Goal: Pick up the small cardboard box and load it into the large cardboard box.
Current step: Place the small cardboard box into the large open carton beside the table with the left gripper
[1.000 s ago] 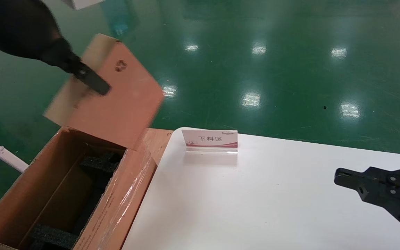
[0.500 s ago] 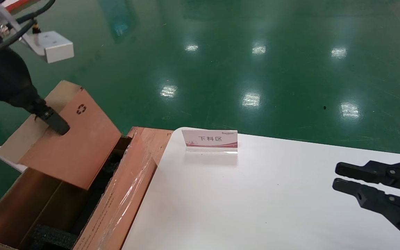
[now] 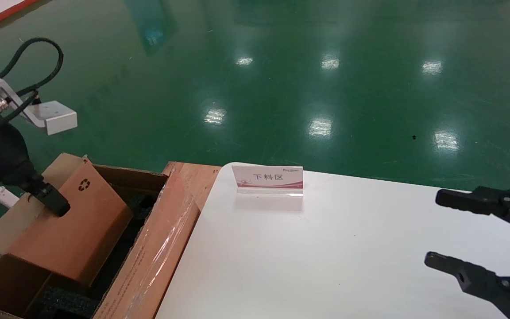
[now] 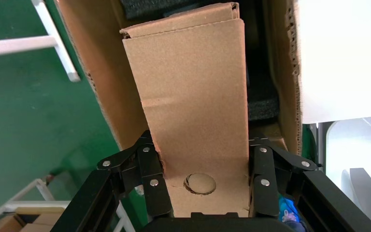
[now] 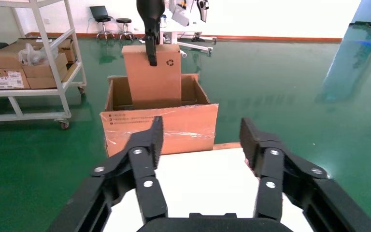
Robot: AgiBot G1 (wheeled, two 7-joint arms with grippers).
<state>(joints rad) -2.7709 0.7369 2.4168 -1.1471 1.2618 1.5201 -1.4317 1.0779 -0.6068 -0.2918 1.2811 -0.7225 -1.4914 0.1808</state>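
Note:
My left gripper is shut on the small cardboard box, a plain brown carton with a dark recycling symbol near its upper corner. The box hangs tilted, its lower part inside the large cardboard box, which stands open at the table's left with black foam inside. In the left wrist view the small box sits between both fingers of my left gripper, reaching down into the large box. My right gripper is open and empty over the table's right side; it also shows in the right wrist view.
A white table carries a small sign stand near its far edge. The large box has glossy tape on its near flap. Green floor lies beyond. A shelf cart with cartons stands farther off.
My left gripper has lowered the small box from above the large box down into it. My right gripper has gone from shut to wide open.

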